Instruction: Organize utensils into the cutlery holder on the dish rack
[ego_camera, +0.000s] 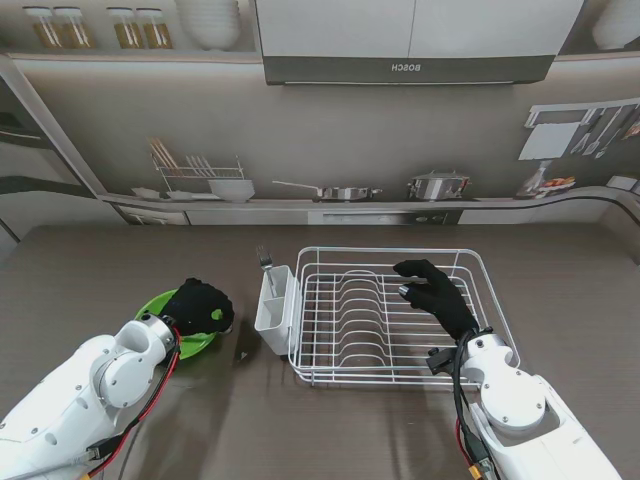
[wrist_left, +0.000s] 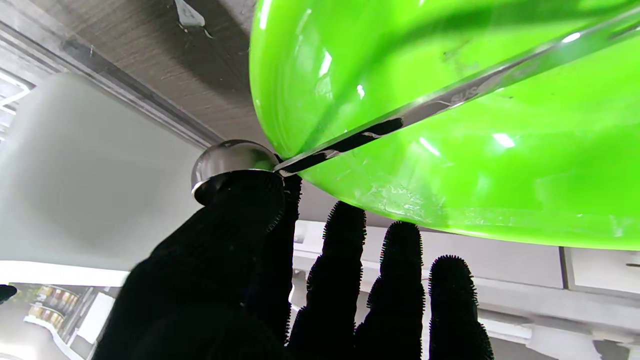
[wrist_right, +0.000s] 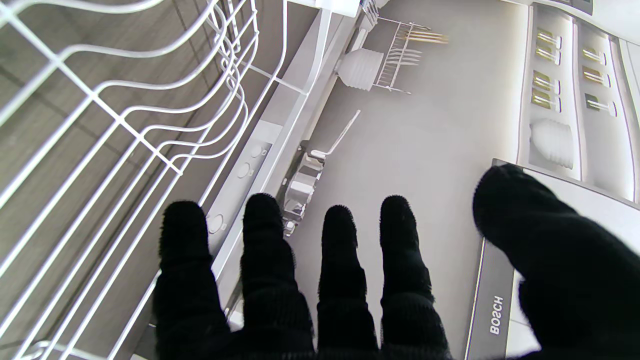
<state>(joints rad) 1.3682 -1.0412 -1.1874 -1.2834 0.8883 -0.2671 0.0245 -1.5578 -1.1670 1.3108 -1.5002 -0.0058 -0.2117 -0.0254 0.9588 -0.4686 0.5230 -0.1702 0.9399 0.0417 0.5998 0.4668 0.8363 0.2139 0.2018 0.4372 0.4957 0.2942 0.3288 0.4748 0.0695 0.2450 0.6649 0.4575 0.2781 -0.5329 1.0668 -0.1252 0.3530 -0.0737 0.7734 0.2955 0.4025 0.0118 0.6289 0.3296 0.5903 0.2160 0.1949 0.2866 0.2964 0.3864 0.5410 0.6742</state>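
Left hand (ego_camera: 200, 306) sits over the green plate (ego_camera: 158, 303) with thumb pinching the spoon (wrist_left: 380, 131) there, handle running across the plate. Cutlery holder (ego_camera: 274, 311) is just to its right. Right hand (ego_camera: 436, 293) hovers spread and empty over the rack (ego_camera: 390, 315).

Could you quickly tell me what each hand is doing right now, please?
Left hand: over the green plate, thumb on a spoon; a full grasp cannot be told.
Right hand: open, fingers apart, holding nothing, above the rack.
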